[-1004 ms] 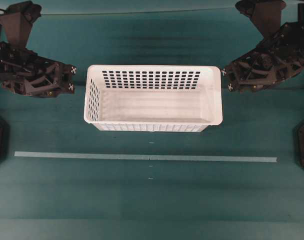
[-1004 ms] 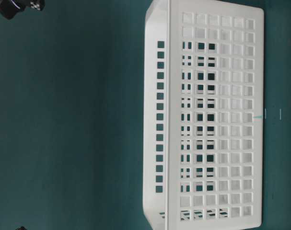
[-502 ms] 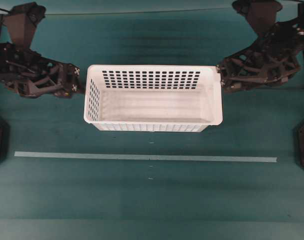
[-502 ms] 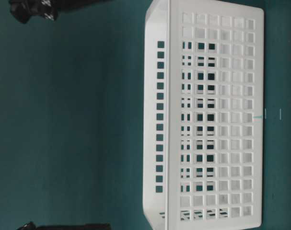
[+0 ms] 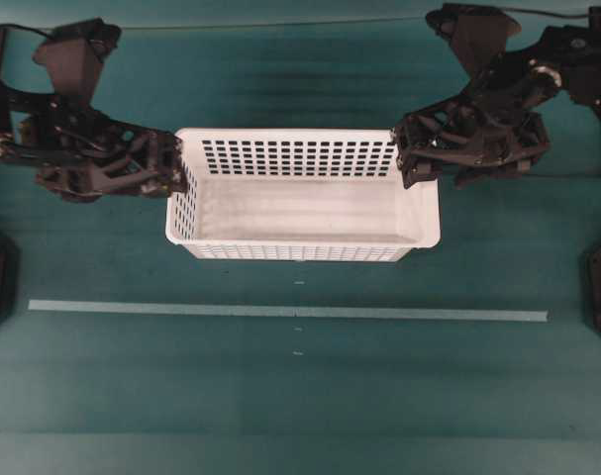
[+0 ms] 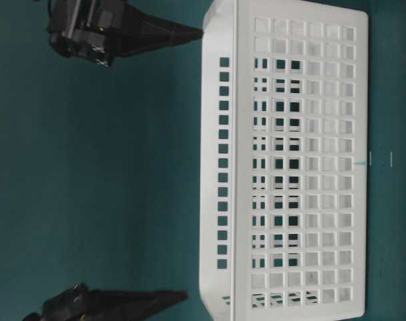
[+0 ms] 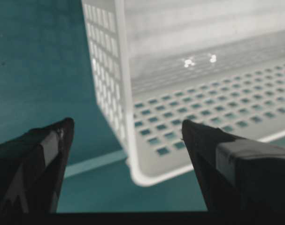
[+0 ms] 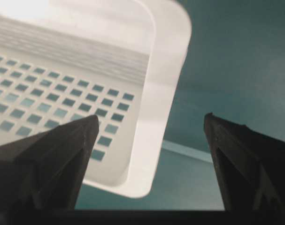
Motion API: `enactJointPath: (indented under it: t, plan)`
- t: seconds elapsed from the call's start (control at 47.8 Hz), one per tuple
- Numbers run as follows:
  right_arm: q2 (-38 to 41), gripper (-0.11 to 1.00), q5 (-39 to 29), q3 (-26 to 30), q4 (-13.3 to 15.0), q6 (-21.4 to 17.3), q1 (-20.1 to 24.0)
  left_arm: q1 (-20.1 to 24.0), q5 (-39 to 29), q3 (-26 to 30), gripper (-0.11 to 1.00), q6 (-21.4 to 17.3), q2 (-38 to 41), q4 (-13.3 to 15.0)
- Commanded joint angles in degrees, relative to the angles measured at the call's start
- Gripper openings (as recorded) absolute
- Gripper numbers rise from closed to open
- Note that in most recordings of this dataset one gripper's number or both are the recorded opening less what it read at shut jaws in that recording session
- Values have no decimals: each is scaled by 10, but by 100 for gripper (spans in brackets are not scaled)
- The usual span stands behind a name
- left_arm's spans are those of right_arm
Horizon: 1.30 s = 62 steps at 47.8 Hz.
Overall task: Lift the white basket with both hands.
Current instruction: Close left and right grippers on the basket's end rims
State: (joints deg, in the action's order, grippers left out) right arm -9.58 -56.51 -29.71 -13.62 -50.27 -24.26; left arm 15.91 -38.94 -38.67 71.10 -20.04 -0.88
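Here the white basket (image 5: 302,195) stands upright on the green surface (image 5: 300,396), behind a pale tape line (image 5: 280,312); its solid floor carries nothing, and rows of small holes pierce its walls. The left gripper (image 5: 176,166) is at the basket's left end, its fingers (image 7: 43,154) spread with the end rim between them. The right gripper (image 5: 411,158) is at the right end, its fingers (image 8: 62,150) likewise spread astride the rim. Neither pair pinches the plastic.

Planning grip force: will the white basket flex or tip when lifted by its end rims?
The white basket looks empty and thin-walled with perforated sides, so probably light, and its rim may flex slightly. Lifted evenly at both ends, tipping seems unlikely.
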Motion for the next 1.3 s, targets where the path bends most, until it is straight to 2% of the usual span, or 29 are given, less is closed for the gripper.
enactJointPath:
  t: [0.0, 0.356, 0.544, 1.088, 1.213, 1.276]
  plan:
    - [12, 93, 13, -4, 0, -6, 3, 2, 23, 8, 93, 3, 13, -2]
    - [52, 93, 138, -59, 0, -29, 22, 2, 49, 4, 93, 4, 96, -3]
    - [62, 93, 149, -67, 0, -38, 24, 2, 54, 6, 93, 3, 121, -2]
    - [67, 93, 165, -67, 0, -40, 25, 2, 67, 1, 92, 4, 128, -2]
    - [67, 90, 163, -66, -4, -40, 25, 2, 69, 2, 90, 0, 128, -2]
    - [69, 83, 163, -65, -4, -40, 26, 2, 74, 1, 87, 1, 128, -2]
